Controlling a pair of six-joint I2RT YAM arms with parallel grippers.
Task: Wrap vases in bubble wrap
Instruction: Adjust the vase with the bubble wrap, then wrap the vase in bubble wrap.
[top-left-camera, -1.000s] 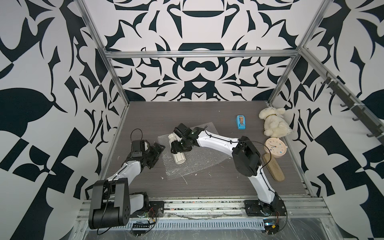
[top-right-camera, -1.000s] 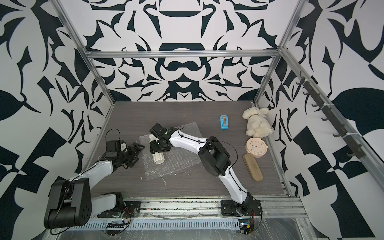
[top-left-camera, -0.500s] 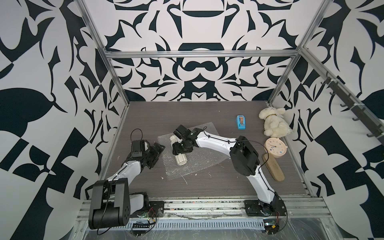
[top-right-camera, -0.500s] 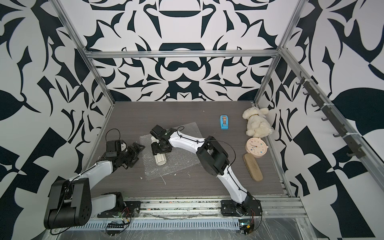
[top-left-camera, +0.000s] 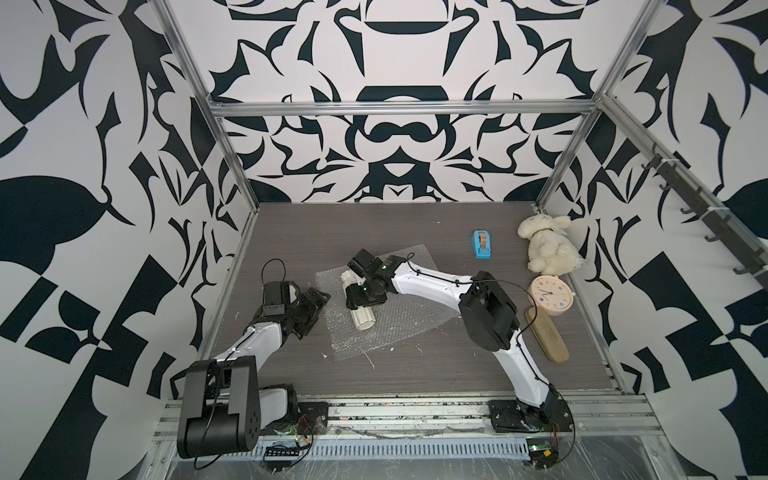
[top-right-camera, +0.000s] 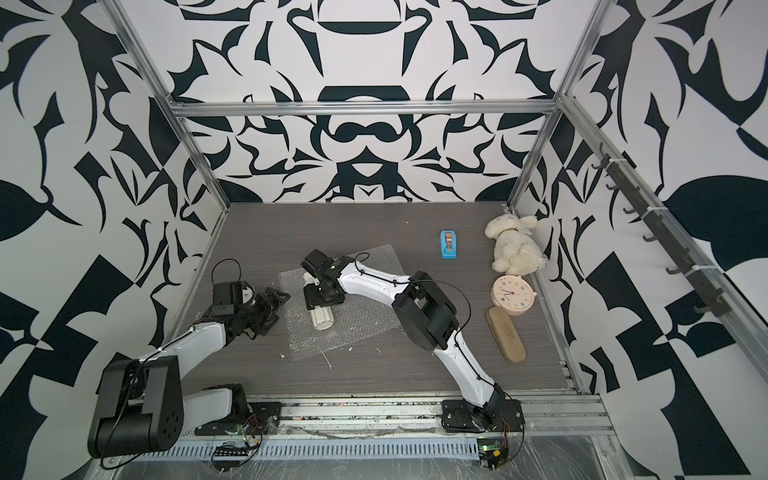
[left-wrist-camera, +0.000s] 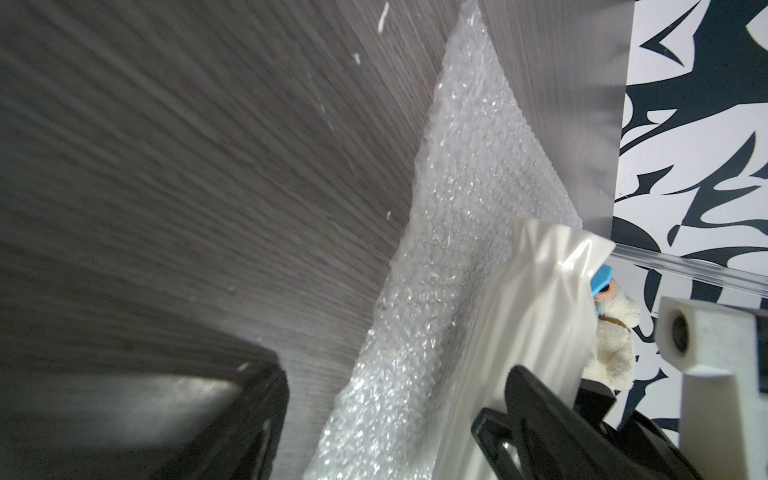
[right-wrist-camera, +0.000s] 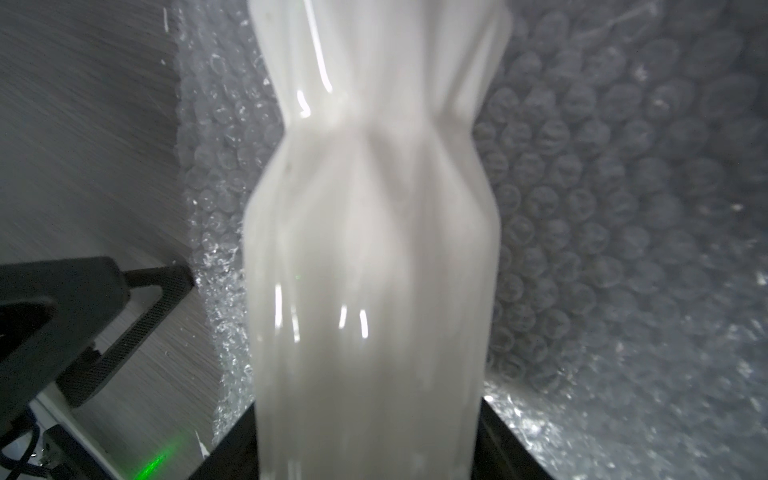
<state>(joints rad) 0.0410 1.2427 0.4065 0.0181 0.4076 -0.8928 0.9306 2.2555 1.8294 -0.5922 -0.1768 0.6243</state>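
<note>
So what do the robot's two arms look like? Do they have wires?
The left arm and right arm have smooth white shells with chunky black joint blocks. Thin black cables loop along both. The left gripper and right gripper are black, with blocky fingers. A tiny green light glows by the right one.

Glossy, smooth cream ceramic on ribbed vase (right-wrist-camera: 374, 249). Clear shiny plastic, bubbly texture, on bubble wrap (top-left-camera: 399, 324). Matt grey wood-grain tabletop (top-left-camera: 415, 374). Fuzzy cream plush on bunny (top-left-camera: 546, 245) at 2 o'clock. Matt black plastic on right claw (top-left-camera: 359, 306). Brushed metal frame rail (top-left-camera: 399, 109) at 12 o'clock.
</note>
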